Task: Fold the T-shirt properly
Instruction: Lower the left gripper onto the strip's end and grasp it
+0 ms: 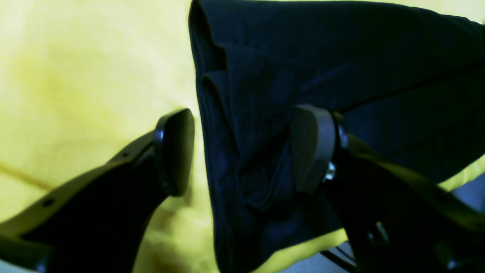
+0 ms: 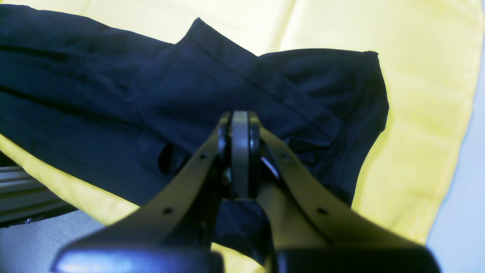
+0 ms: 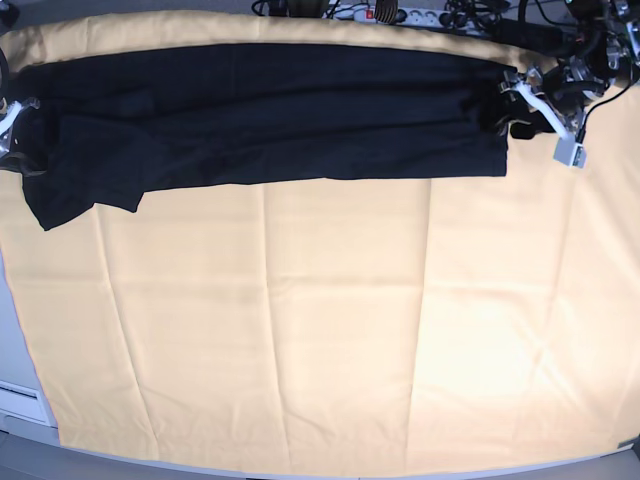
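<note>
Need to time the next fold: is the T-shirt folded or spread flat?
Folded: the T-shirt lies as a long narrow band, stacked layers showing at its end.

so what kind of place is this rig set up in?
Looks like a lab or workshop bench, not a home: a table draped in a pale yellow cloth, a power strip and cable tangle along the far edge, and the black T-shirt stretched between two arms.

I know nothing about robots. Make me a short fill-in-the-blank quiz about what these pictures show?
1. The black T-shirt lies on a large cloth whose colour is ____.
2. The left gripper has its jaws ____, one finger on each side of the T-shirt's edge.
3. The right gripper has its jaws ____.
4. In the base view the T-shirt is stretched along the cloth's ____ edge.

Missing words: yellow; open; shut; far
</note>
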You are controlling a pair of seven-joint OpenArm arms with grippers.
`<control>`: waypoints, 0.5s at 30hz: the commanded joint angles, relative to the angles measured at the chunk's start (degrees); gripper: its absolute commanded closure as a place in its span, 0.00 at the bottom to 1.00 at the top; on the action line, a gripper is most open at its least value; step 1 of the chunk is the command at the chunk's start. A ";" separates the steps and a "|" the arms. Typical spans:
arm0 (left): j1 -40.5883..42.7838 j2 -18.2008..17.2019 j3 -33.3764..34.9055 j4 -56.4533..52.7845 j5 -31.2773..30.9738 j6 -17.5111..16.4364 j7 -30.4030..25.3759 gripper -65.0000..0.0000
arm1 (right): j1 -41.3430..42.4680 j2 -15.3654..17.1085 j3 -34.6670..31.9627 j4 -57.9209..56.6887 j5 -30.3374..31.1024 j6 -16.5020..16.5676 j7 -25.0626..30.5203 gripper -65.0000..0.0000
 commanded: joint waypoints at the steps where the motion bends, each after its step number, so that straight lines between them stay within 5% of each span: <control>1: 0.17 -0.44 0.57 0.50 1.16 0.22 0.68 0.37 | 0.33 1.33 0.68 0.66 1.01 0.08 1.18 1.00; 15: 0.20 -0.28 1.11 0.50 -6.84 -3.26 3.17 0.37 | 0.33 1.33 0.68 0.66 1.01 0.08 1.18 1.00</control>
